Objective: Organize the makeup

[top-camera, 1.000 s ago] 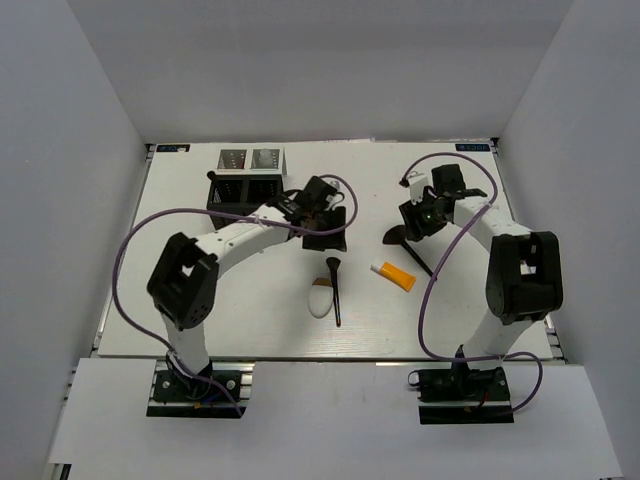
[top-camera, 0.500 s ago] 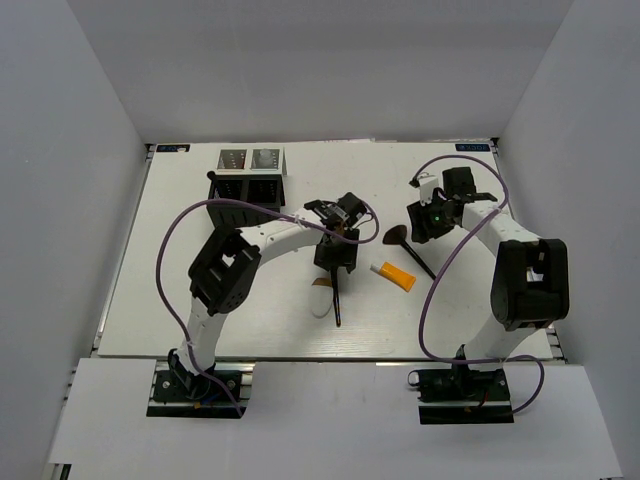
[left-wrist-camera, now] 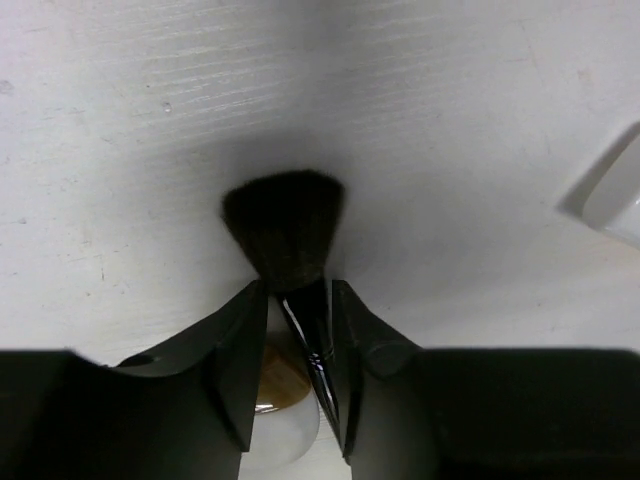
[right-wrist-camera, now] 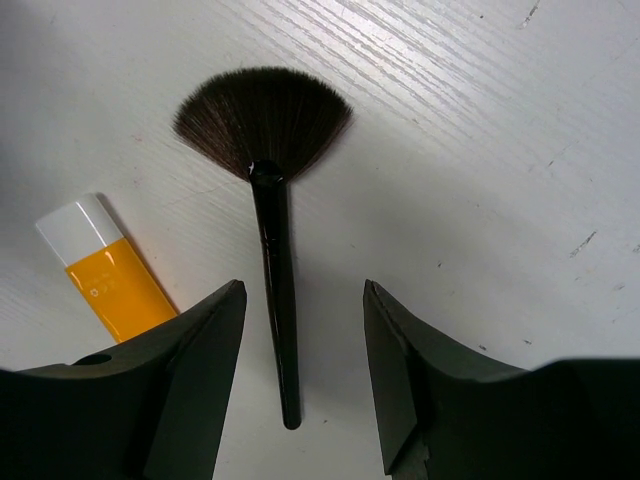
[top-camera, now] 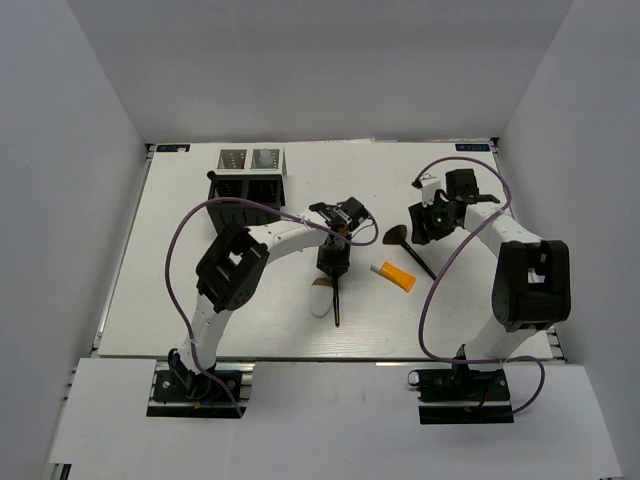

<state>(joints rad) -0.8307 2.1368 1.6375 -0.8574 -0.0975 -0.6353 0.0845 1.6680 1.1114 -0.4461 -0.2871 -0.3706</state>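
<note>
Centre frame: left gripper straddles the black-handled, dark round-headed brush behind its bristles, fingers narrowly parted and not yet pinching. We judge it is set for pickup. Right gripper, fingers spread wide, is lined up over the black-handled brown fan brush.

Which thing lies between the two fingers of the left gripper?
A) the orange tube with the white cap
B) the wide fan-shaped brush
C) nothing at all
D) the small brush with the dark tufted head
D: in the left wrist view, the black handle of the small brush runs between the two fingers of the left gripper, with its dark head just past the fingertips.
</note>
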